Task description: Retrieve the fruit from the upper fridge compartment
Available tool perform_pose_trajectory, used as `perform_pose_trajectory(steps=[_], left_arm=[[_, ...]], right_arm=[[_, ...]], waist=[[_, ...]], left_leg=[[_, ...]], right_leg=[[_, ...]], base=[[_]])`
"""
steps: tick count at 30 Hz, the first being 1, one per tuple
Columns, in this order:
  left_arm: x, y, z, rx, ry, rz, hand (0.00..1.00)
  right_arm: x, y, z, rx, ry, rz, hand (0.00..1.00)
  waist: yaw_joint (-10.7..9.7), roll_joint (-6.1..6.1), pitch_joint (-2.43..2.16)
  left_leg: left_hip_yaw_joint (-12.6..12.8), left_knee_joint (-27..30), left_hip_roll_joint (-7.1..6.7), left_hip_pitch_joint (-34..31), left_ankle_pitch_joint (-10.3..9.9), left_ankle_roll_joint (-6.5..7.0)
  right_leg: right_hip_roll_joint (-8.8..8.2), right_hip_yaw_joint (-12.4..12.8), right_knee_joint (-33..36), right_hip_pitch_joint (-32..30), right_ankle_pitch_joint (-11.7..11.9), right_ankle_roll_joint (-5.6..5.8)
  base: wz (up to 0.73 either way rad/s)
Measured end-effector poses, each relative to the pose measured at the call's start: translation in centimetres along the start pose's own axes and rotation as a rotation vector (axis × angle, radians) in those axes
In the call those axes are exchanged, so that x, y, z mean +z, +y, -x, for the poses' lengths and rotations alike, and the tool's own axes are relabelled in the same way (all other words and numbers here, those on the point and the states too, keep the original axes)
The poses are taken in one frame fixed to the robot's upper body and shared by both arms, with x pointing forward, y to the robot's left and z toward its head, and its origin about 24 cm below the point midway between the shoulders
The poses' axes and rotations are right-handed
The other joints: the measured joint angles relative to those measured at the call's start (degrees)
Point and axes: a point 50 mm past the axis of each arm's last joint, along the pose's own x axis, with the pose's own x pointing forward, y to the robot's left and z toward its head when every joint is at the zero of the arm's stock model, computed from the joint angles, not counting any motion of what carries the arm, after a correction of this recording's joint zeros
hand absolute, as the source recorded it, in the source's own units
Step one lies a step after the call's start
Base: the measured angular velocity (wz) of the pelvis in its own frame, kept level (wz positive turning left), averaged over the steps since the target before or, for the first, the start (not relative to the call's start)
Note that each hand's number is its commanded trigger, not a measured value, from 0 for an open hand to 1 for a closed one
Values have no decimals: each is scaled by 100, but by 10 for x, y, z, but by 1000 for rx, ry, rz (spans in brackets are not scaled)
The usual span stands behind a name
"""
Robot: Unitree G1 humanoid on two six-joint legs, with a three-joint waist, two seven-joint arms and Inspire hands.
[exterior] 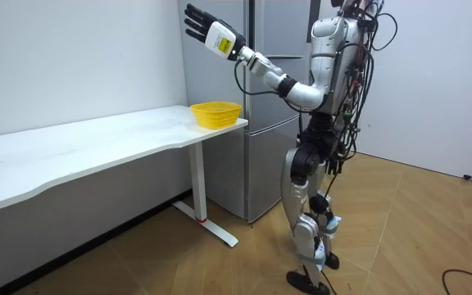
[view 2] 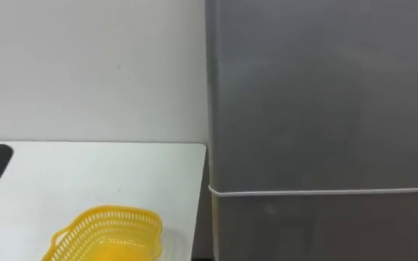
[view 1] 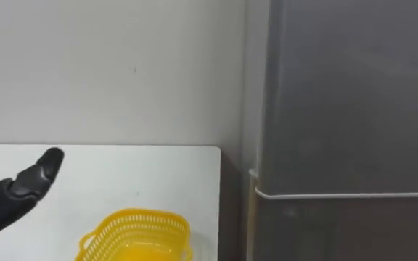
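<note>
The robot stands facing the fridge, left arm raised. The left hand (view 1: 35, 180) hangs above the white table (view 1: 122, 174), fingers extended and spread, holding nothing. The yellow basket (view 1: 140, 232) sits at the table end just beside the fridge. The upper fridge door (view 1: 354, 94) is closed, hiding the contents, as is the lower door (view 1: 339, 228). The wall (view 1: 107, 72) stands behind the table.

We found the room brightly and evenly lit; soft shadow lay beneath the surface (exterior: 97, 147), and the fridge (view 1: 347, 109) door carried a dull sheen.
</note>
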Motion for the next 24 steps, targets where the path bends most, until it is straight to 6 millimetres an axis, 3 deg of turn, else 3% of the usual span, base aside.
perform_pose_trajectory(steps=[2, 6, 8, 24], left_arm=[[-3, -8, 1, -74, 17, 16, 0], [-7, -20, 3, -177, 45, 33, 0], [-11, -26, 5, -233, 75, 41, 0], [-21, -54, 11, -567, 174, 120, 0]], right_arm=[[3, 0, 0, 1, -6, 19, 0], [9, -1, 0, -2, -16, 26, 0], [9, -2, 0, -10, -8, 24, 0], [8, -1, -1, 7, 42, 15, 0]], waist=[[-79, 6, 22], [-165, 34, 24], [-306, 67, 35], [-572, 276, -13]], left_leg=[[7, -2, 1, 40, 0, 0], [6, 2, -7, 15, 0, 0], [18, 8, -13, -38, 0, 0], [287, 8, 104, -97, 0, 0]], right_leg=[[8, 77, -4, -11, 7, 2], [6, 127, -4, -11, 13, 7], [1, 119, -12, -42, 23, 23], [77, 345, 41, -231, 96, -11]], base=[[-10], [-7], [7], [-7]])
